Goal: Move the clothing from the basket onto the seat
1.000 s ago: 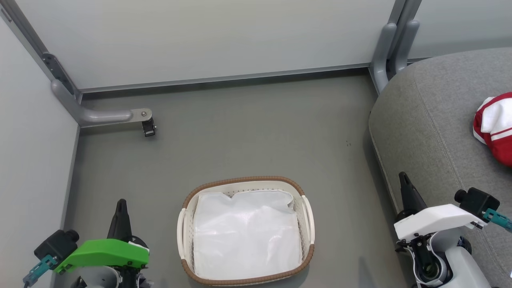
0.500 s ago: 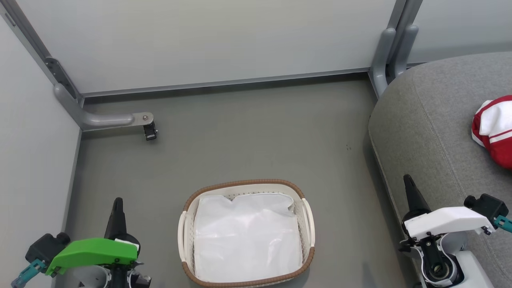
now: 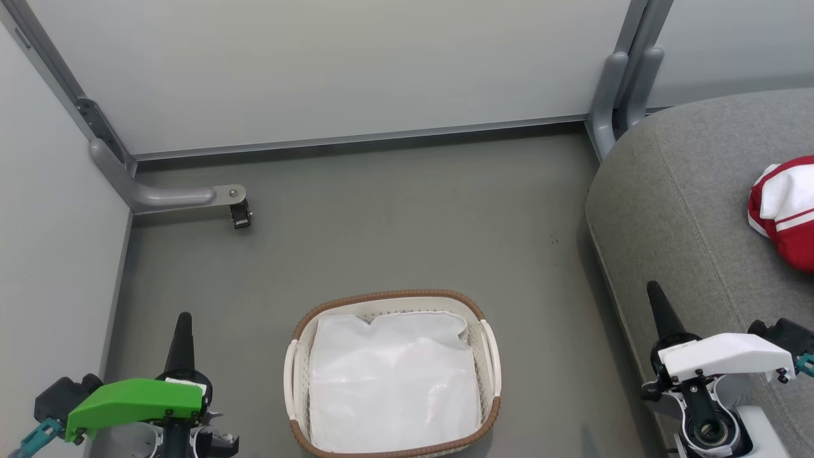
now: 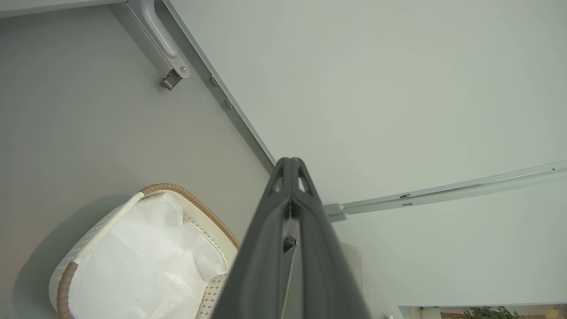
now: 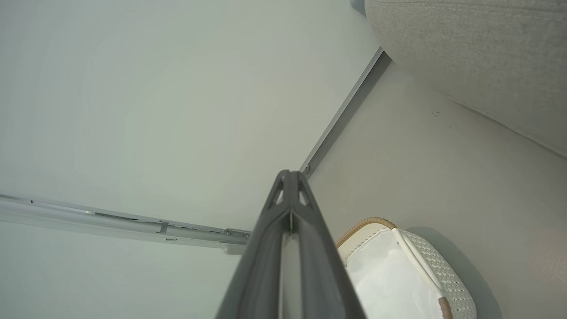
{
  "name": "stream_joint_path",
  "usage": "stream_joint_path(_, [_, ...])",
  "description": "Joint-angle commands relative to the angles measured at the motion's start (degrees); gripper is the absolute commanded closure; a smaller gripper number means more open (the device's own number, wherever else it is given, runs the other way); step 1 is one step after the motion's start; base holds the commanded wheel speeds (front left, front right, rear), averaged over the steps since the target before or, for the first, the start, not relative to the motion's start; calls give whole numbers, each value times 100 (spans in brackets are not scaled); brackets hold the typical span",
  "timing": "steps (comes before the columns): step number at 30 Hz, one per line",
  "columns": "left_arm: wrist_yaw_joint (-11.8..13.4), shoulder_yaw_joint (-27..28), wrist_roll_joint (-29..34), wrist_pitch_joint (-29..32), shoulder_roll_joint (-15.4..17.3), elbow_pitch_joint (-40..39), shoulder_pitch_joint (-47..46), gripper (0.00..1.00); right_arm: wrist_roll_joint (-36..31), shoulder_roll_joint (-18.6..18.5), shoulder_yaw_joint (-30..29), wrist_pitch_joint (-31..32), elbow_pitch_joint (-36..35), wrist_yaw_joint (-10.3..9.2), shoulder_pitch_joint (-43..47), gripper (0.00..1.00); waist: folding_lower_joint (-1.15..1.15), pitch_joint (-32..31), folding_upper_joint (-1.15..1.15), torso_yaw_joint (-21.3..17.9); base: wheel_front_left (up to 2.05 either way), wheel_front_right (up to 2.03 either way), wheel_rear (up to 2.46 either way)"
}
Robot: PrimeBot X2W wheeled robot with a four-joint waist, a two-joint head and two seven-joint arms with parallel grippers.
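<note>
Clothing (image 3: 787,213): lay at 3 o'clock of the head view and was cut off by that edge; the number of garments could not be told.
Seat (image 3: 687,210): was cut off at the 3 and 5 o'clock edges.
Basket (image 3: 388,295): its inside bottom was hidden under the white lining (image 3: 391,381); in the left wrist view it was cut off at the 7 o'clock edge.
Floor specks (image 3: 554,239), at 2 o'clock from Basket: were too small to identify.

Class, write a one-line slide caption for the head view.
Red clothing on the seat, white-lined basket on the floor, left pincer and right pincer shut.
</note>
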Motion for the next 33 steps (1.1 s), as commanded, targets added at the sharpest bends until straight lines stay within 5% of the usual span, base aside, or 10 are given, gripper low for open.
stream_joint_path(1, [-43, 33, -157, 44, 29, -83, -94, 100, 163, -32, -35, 38, -85, -3, 18, 100, 0, -10, 0, 1, 0, 0, 0])
stream_joint_path(33, [-165, 246, -1642, 452, 36, -201, -130, 100, 1770, -41, -241, 445, -304, -4, 208, 100, 0, -195, 0, 16, 0, 0, 0])
